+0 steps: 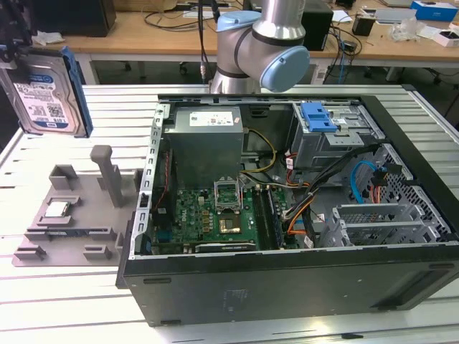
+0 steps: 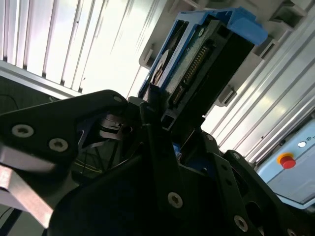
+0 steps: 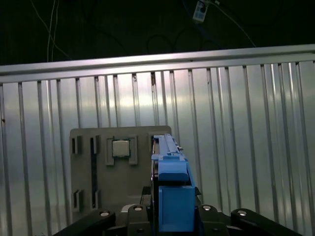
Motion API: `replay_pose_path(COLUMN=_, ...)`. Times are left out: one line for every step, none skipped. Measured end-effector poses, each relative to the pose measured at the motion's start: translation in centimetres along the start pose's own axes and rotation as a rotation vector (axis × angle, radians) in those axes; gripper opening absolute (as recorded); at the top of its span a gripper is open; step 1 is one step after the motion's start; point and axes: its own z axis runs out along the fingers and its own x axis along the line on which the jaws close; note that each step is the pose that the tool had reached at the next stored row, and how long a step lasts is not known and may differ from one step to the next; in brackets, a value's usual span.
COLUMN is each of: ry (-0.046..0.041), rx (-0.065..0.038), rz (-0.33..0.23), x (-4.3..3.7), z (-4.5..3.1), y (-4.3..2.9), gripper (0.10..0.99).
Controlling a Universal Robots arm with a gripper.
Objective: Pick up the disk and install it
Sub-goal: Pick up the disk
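Slatted surface (image 1: 64,301) bears an open computer case (image 1: 287,287). The gripper (image 2: 160,123) clamps the disk (image 1: 46,93) aloft; pick-up seems done, and installing needs its rails aligned with the drive cage (image 1: 344,143).

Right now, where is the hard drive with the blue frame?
The disk is up in the air at the exterior view's far left, clamped in the fingers above the grey parts tray, to the left of the open computer case.
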Motion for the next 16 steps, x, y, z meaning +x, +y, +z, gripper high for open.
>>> replay_pose_path(ry=0.0, rx=0.0, rz=0.0, x=-0.01, z=-0.34, y=0.01, gripper=0.365)
replay_pose_path(ry=-0.0001, rx=0.0, rz=0.0, x=-0.02, z=-0.61, y=0.03, gripper=0.365)
replay_pose_path(ry=0.0, rx=0.0, rz=0.0, x=-0.03, z=-0.97, y=0.04, gripper=0.365)
replay_pose_path(ry=-0.0001, rx=0.0, rz=0.0, x=-0.03, z=-1.16, y=0.05, gripper=0.365)
replay_pose_path(ry=0.0001, rx=0.0, rz=0.0, x=-0.04, z=-1.31, y=0.06, gripper=0.365)
replay_pose_path(ry=0.0, rx=0.0, rz=0.0, x=-0.05, z=-1.51, y=0.07, gripper=0.365)
replay_pose_path(ry=-0.0001, rx=0.0, rz=0.0, x=-0.05, z=-1.67, y=0.07, gripper=0.365)
replay_pose_path(ry=0.0, rx=0.0, rz=0.0, x=-0.06, z=-1.85, y=0.09, gripper=0.365)
replay_pose_path(ry=-0.0001, rx=0.0, rz=0.0, x=-0.06, z=-2.02, y=0.09, gripper=0.365)
replay_pose_path(ry=0.0, rx=0.0, rz=0.0, x=-0.07, z=-2.18, y=0.1, gripper=0.365)
replay_pose_path(ry=-0.0001, rx=0.0, rz=0.0, x=-0.07, z=-2.34, y=0.11, gripper=0.365)
replay_pose_path(ry=0.0, rx=0.0, rz=0.0, x=-0.07, z=-2.49, y=0.12, gripper=0.365)
replay_pose_path(ry=-0.0001, rx=0.0, rz=0.0, x=-0.08, z=-2.64, y=0.12, gripper=0.365)
replay_pose_path(ry=-0.0001, rx=0.0, rz=0.0, x=-0.09, z=-2.83, y=0.13, gripper=0.365)
replay_pose_path(ry=0.0, rx=0.0, rz=0.0, x=-0.09, z=-2.97, y=0.14, gripper=0.365)
replay_pose_path(ry=0.0, rx=0.0, rz=0.0, x=-0.1, z=-3.19, y=0.15, gripper=0.365)
